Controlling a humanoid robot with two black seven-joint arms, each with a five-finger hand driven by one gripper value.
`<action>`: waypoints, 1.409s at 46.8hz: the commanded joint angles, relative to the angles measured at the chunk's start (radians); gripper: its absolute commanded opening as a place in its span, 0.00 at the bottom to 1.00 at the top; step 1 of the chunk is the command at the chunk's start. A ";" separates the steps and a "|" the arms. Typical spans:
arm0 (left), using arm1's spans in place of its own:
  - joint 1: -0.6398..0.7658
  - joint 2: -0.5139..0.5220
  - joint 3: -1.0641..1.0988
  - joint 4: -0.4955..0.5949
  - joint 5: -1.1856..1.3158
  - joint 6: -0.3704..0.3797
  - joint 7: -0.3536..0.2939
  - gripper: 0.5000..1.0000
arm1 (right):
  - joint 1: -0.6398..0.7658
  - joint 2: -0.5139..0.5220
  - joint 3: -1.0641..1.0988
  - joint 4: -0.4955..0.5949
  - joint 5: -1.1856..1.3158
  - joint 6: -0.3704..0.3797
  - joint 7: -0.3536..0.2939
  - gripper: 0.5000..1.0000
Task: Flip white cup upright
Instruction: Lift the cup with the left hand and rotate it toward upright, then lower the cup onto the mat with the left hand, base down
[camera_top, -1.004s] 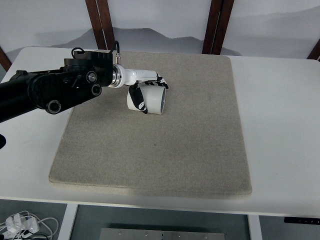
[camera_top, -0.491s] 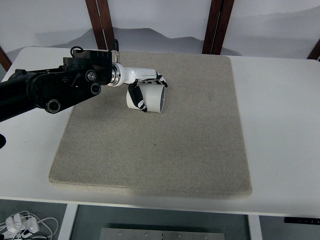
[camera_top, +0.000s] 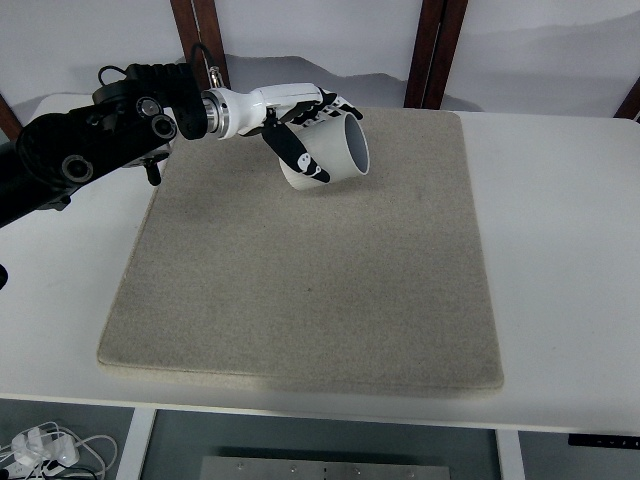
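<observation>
The white cup (camera_top: 332, 152) is held up off the grey mat (camera_top: 320, 270), tilted on its side with its open mouth facing right. My left hand (camera_top: 305, 125) is shut on it, the white fingers with black tips curled over the top and the thumb (camera_top: 298, 152) across the near side. The black left arm (camera_top: 95, 135) comes in from the upper left edge. The right arm does not show.
The mat lies on a white table (camera_top: 560, 250) that extends to the right and left of it. Dark wooden posts (camera_top: 430, 50) stand behind the far edge. Cables and a power strip (camera_top: 40, 450) lie on the floor at lower left.
The left hand has raised the cup off the mat and carried it up and to the right. The cup's mouth now tips more upward.
</observation>
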 joint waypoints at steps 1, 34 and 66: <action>0.002 0.013 -0.001 0.029 -0.092 -0.030 -0.040 0.00 | 0.000 0.000 0.000 0.000 0.000 0.000 0.000 0.90; 0.242 0.007 -0.264 0.253 -0.275 -0.218 -0.333 0.00 | 0.000 0.000 0.000 0.000 0.000 0.000 0.000 0.90; 0.331 -0.110 -0.253 0.443 -0.381 -0.281 -0.525 0.00 | 0.000 0.000 0.000 0.000 0.000 0.000 0.000 0.90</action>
